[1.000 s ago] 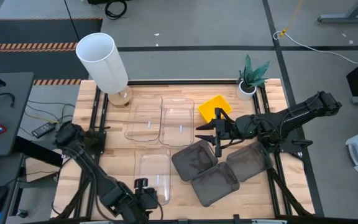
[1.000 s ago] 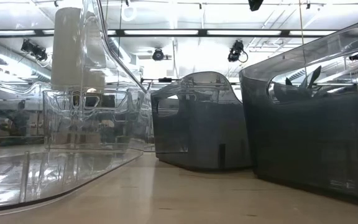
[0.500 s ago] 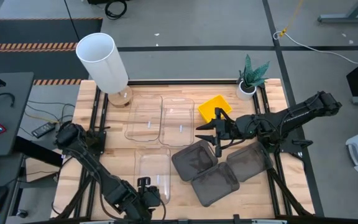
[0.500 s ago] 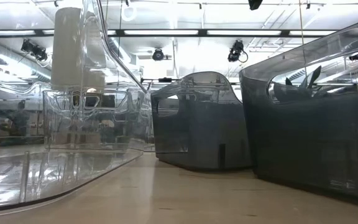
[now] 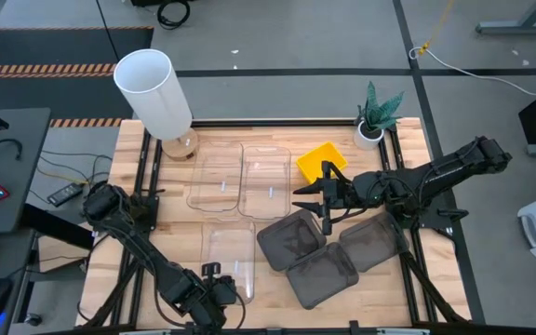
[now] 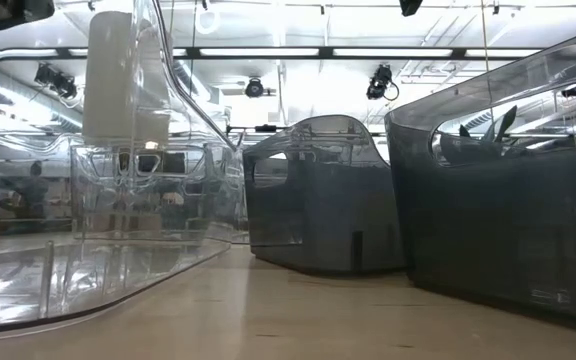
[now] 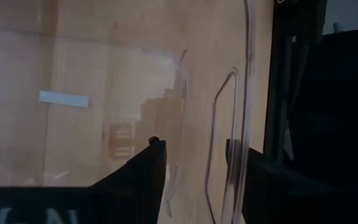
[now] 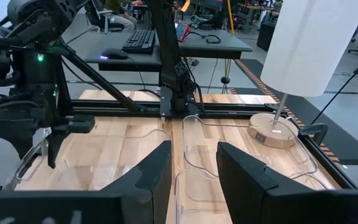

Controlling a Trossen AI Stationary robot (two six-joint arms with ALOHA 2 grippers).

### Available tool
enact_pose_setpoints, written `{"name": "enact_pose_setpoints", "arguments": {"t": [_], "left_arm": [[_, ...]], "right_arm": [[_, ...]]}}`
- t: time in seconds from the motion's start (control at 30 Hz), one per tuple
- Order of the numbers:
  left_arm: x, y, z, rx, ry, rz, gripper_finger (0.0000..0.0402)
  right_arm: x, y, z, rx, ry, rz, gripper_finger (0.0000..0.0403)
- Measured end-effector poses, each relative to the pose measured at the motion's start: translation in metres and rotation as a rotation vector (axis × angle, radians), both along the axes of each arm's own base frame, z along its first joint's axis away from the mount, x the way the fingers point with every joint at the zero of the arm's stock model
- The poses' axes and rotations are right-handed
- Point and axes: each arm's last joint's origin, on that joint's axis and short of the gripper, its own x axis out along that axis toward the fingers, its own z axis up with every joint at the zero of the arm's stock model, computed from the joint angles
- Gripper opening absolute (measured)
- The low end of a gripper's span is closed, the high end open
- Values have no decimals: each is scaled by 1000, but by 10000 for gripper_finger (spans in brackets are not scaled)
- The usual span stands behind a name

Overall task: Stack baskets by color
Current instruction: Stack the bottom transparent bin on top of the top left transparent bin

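The left gripper [image 5: 214, 282] sits at the near edge of the tabletop [image 5: 170, 233], its fingers [image 7: 148, 168] parted on either side of the rim of a clear basket [image 5: 228, 256]; whether they press on that rim I cannot tell. The right gripper [image 5: 325, 197] hangs over the middle of the tabletop with its fingers [image 8: 160, 168] spread and nothing between them, just beside the yellow basket [image 5: 320, 162], which lies tilted near the far edge. Two more clear baskets [image 5: 245, 177] lie side by side to the left of the yellow one. Three dark grey baskets [image 5: 324, 249] huddle together on the right half, below the right gripper. A tall white cylinder [image 5: 153, 91] stands at the far left corner and a small potted plant [image 5: 376, 113] at the far right corner.
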Motion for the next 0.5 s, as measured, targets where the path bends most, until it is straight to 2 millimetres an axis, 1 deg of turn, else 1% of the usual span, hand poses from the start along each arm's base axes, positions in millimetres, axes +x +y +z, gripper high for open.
{"name": "enact_pose_setpoints", "arguments": {"t": [0.1,0.17,0.3,0.43,0.5], "left_arm": [[0,0,0,-2,-1,1,153],[0,0,0,-4,1,4,134],[-1,-1,0,-24,8,32,85],[-1,-3,0,-70,39,33,23],[-1,-6,1,-100,28,23,9]], "right_arm": [[0,0,0,3,0,-1,132],[0,0,0,3,0,0,132],[0,0,0,10,0,2,132],[0,0,0,11,0,2,132],[0,0,0,11,0,2,132]]}}
